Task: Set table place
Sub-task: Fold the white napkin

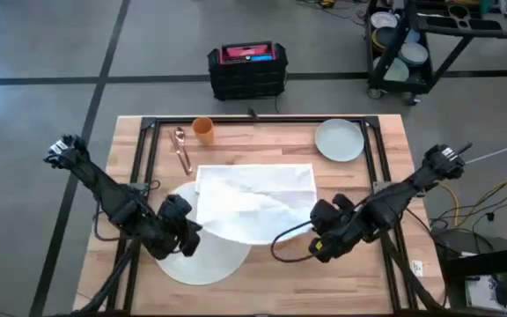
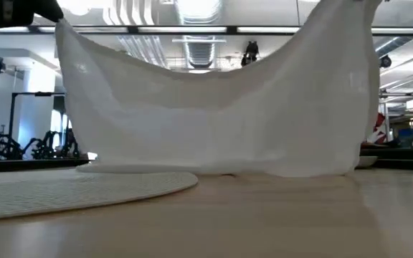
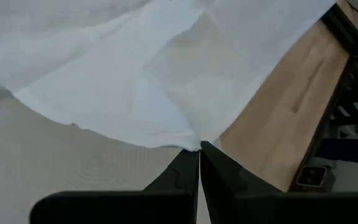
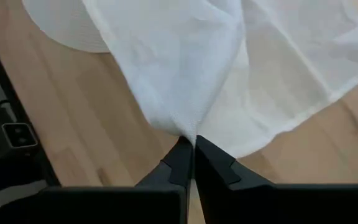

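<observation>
Both grippers, left (image 3: 199, 148) and right (image 4: 190, 142), pinch the white cloth (image 1: 253, 201) above the round mat (image 1: 202, 255), apparently mid-spread; lowering flat comes next.

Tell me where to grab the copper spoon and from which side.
Take the copper spoon at mid-handle, coming straight down from above. It lies flat on the table beside the orange cup, so pinch across the thin handle. Both the left hand and right hand are shut on the white cloth.

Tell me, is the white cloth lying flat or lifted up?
Lifted up at its near edge. The left gripper and right gripper each pinch a corner, so the white cloth hangs between them; its far edge rests on the table.
</observation>
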Controlling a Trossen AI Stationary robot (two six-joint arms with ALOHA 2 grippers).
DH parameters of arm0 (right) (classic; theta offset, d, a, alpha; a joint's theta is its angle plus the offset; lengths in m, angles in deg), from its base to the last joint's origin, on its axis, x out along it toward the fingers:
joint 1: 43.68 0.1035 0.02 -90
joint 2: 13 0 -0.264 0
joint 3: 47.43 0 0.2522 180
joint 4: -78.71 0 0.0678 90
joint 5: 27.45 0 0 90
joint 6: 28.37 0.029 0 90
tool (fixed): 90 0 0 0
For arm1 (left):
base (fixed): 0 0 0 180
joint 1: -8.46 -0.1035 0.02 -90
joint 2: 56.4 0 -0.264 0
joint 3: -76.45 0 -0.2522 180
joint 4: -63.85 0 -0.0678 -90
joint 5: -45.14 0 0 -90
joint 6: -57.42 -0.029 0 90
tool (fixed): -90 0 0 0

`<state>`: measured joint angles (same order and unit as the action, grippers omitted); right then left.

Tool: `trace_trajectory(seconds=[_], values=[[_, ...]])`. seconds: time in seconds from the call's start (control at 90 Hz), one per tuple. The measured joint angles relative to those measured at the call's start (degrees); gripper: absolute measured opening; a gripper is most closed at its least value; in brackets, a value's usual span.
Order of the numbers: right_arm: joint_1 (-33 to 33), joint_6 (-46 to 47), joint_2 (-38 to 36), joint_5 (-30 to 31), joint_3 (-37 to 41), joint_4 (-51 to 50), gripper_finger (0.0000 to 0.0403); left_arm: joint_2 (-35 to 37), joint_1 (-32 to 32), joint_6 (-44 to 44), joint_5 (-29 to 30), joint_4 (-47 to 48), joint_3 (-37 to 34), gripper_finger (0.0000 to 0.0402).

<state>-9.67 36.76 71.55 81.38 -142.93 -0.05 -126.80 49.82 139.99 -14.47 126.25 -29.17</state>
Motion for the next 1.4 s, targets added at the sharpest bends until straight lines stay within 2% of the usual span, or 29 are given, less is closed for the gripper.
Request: trace_trajectory(seconds=[0.311, 0.522, 0.733, 1.089, 1.4], values=[[5.0, 4.9, 0.0, 0.0, 0.7, 1.9, 0.0, -6.2, 2.4, 2.1, -2.6, -5.4, 0.0, 0.0], [8.0, 7.5, 0.1, 0.1, 4.4, 10.9, 0.0, -8.0, 3.1, 2.5, -2.9, -6.5, 0.0, 0.0], [8.8, 9.9, 4.2, 0.0, 5.1, 16.8, 0.0, -7.9, 4.7, 1.6, -2.8, -8.6, 0.0, 0.0], [9.3, 9.4, 13.2, -7.3, 0.8, 17.8, 0.0, -8.0, 11.2, 0.1, -2.5, -15.7, 0.0, 0.0], [9.6, 9.2, 14.6, -8.6, 0.3, 17.5, 0.0, -11.4, 12.7, 3.8, -2.5, -15.9, 0.0, 0.0]])
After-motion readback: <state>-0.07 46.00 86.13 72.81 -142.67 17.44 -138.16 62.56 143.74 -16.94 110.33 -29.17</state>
